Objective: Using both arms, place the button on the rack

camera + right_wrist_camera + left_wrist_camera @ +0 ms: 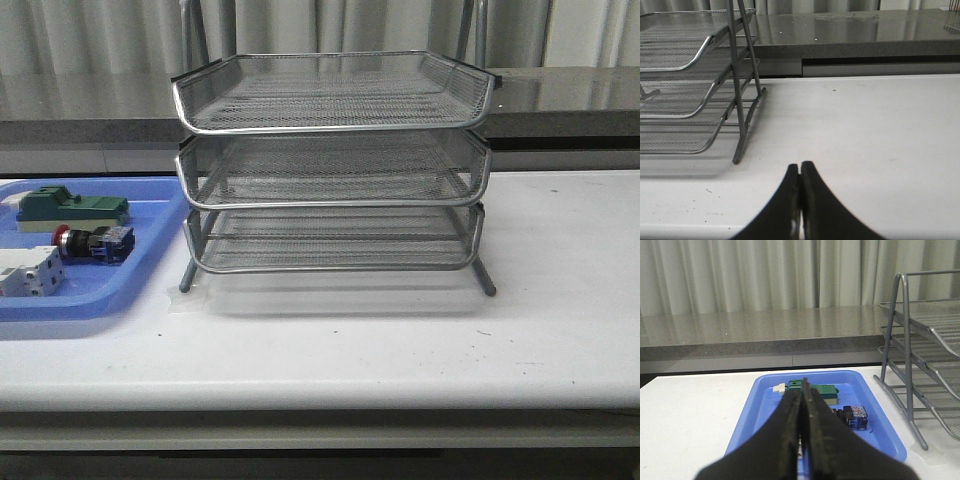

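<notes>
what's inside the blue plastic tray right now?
The blue plastic tray holds a green block, the red-headed push-button switch and a white terminal block. The left gripper, shut, covers part of the tray in its wrist view.

Left gripper, right gripper: jaws together.

No legible text or markings.

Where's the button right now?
In the front view the button lies in the blue tray left of the rack, between the green block and the white block.
</notes>
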`<state>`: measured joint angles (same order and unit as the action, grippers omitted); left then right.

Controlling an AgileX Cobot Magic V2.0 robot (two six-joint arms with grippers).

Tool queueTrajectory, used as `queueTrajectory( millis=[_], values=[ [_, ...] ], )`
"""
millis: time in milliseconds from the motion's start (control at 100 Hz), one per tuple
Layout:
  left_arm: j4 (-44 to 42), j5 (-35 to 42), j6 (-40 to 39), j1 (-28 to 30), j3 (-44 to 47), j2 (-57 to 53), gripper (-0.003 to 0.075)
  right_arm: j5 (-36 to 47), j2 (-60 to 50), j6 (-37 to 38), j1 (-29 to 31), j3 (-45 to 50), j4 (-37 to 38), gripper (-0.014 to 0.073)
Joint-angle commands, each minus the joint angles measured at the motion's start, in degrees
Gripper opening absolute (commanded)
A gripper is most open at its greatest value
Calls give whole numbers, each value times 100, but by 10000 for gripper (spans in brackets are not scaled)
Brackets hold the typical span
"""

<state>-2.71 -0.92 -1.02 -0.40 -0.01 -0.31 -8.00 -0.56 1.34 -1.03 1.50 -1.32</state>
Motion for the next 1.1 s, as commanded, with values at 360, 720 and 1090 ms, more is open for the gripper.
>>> queueTrajectory(
  millis=[360,720,1090],
  values=[
    [25,431,-40,10,274,-187,-20,460,-127,1,31,-76,50,-60],
    [25,431,-40,10,274,-187,-20,579,-127,1,31,-76,50,-60],
    [25,431,-40,10,274,-187,-20,836,-61,6,31,-526,-386,-60]
  ],
)
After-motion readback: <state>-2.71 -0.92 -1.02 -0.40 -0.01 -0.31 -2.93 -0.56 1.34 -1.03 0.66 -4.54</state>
